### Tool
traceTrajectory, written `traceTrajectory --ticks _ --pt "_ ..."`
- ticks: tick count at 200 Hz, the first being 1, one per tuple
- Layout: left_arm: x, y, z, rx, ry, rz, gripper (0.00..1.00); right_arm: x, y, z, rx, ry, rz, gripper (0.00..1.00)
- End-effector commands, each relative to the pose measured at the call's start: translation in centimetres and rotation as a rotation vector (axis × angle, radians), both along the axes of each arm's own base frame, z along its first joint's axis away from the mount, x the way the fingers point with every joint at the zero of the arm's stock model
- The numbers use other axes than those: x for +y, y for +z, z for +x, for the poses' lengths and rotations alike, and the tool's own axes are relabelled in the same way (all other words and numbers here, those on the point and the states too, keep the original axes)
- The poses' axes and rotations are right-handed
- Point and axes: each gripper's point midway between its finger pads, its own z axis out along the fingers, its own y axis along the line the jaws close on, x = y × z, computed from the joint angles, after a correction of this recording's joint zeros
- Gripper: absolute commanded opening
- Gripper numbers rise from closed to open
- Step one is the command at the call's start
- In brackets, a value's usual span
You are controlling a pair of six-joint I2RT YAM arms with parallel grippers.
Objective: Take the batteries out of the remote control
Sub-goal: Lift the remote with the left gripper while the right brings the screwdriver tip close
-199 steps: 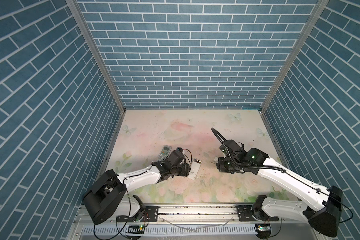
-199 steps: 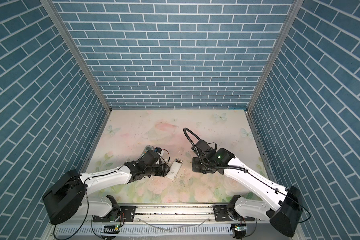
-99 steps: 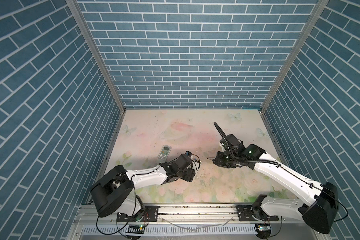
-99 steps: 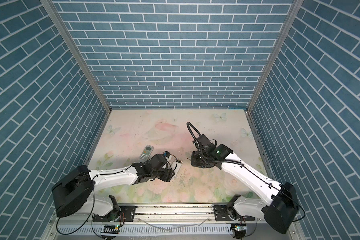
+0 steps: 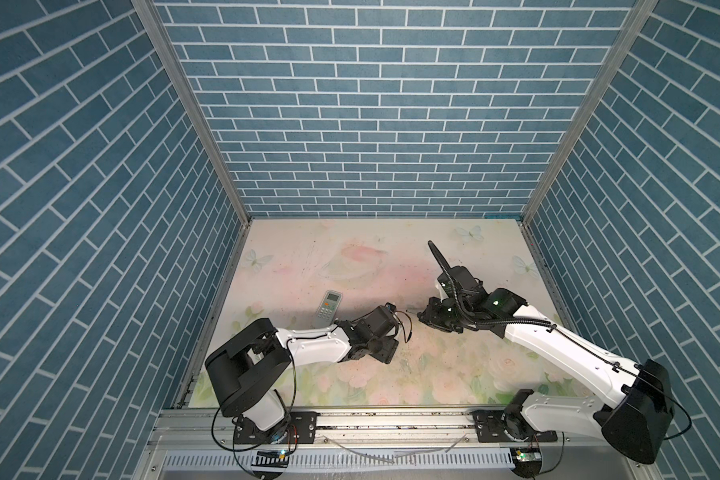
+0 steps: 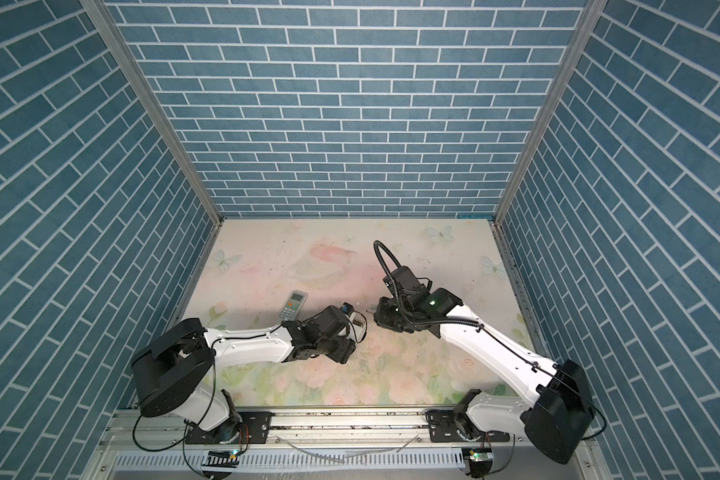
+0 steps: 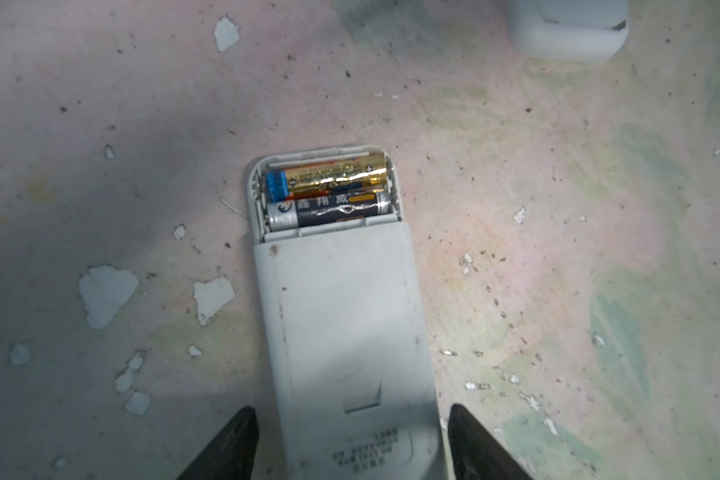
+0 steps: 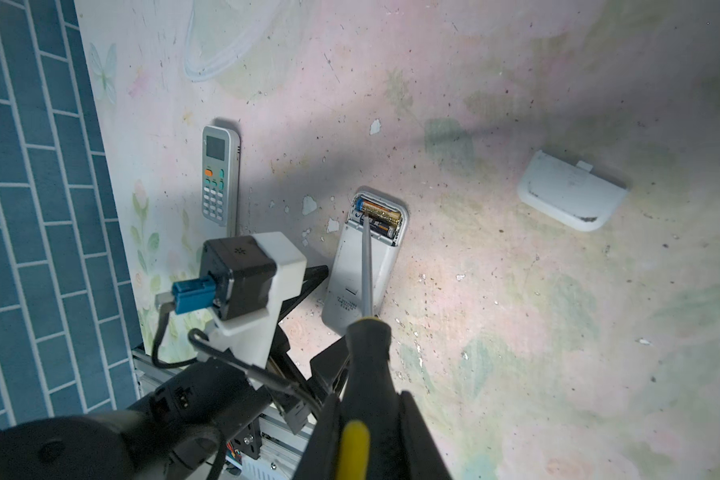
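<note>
batteries point(image 7: 329, 195): two, side by side in the open bay at one end of the back-up remote point(image 7: 341, 324), long axes crosswise to it, gold cell point(image 7: 333, 178) outermost | left claw point(image 7: 351, 409): wide apart, straddling remote's other end, gripping nothing | right claw point(image 8: 366, 397): clamped on screwdriver point(image 8: 366, 291), tip over the cells

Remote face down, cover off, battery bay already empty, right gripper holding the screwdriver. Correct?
Not empty: the left wrist view shows two batteries seated in the bay of the remote. The rest holds: cover off, right gripper holding the screwdriver.
</note>
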Motion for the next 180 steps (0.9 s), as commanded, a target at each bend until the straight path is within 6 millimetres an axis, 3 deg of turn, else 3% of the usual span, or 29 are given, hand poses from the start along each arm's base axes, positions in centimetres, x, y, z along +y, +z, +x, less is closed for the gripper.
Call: traceTrajectory --ticks 1,98,127,180 --pt "0.4 -0.6 -0.3 -0.005 -0.028 0.063 0.74 -0.2 -1.4 -0.3 0.054 -0.056 0.008 0.0" --pt "1.0 -3.0 -0.7 0.01 -0.042 0.13 0.63 -0.4 -4.0 -1.1 0.137 -0.091 -0.004 0.0" --pt "0.8 -3.4 -0.9 0.024 -0.045 0.121 0.49 -0.1 -4.3 -0.9 0.146 -0.094 0.006 0.0" --pt "0.8 -3.6 -1.0 0.033 -0.045 0.116 0.49 -0.2 -4.7 -1.0 0.151 -0.109 0.007 0.0"
